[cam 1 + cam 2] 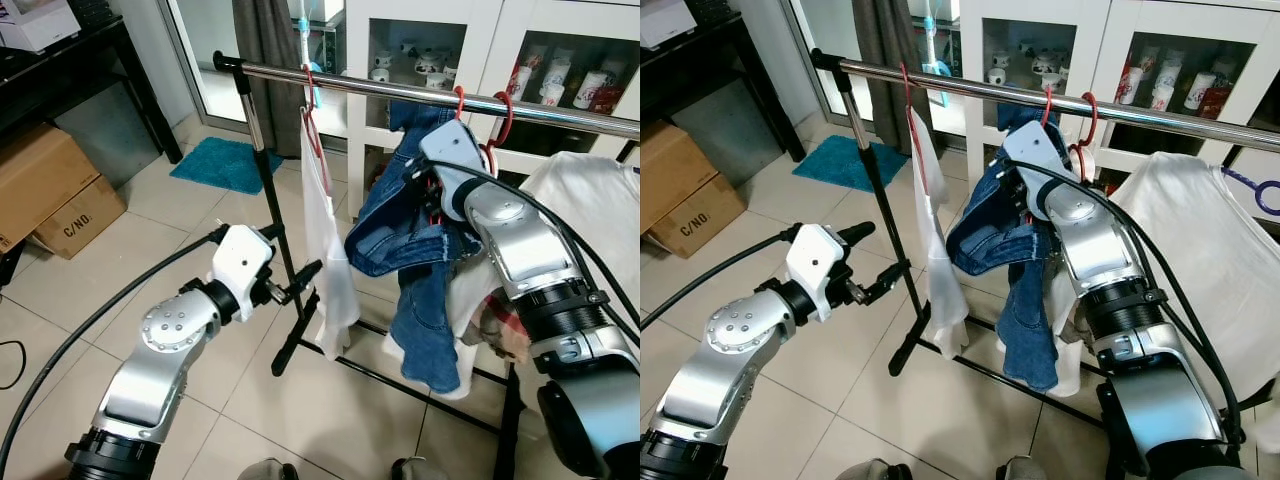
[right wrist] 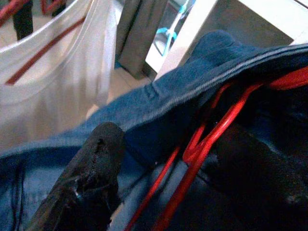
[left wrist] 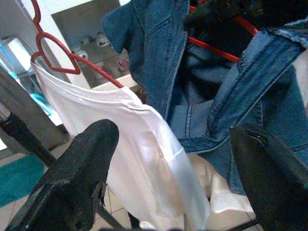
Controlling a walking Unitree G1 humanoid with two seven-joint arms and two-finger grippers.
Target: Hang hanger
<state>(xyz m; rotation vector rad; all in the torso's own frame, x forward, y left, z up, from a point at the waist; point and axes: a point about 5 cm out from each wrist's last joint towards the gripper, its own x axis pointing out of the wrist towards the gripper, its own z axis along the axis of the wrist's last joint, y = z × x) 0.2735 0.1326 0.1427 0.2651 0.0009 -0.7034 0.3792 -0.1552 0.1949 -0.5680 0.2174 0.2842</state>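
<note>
A red hanger [image 2: 202, 144] carries a blue denim jacket [image 1: 410, 240], and its hook [image 1: 460, 98] sits over the chrome rail [image 1: 370, 85] of the clothes rack. My right gripper [image 2: 168, 139] is just under the rail, buried in the jacket's collar. It is open, and the hanger's red wire runs between the fingers. A second red hanger [image 1: 312, 120], further left on the rail, holds a white garment [image 1: 328, 250]. My left gripper [image 1: 878, 255] stands open and holds nothing, low beside the rack's upright post and pointing at the white garment.
A third red hook [image 1: 503, 118] and a white shirt [image 1: 590, 200] hang at the right of the rail. The rack's black base bar [image 1: 300, 335] lies on the tile floor. Cardboard boxes [image 1: 50, 190], a teal mat [image 1: 225, 160] and a white cabinet [image 1: 430, 55] stand behind.
</note>
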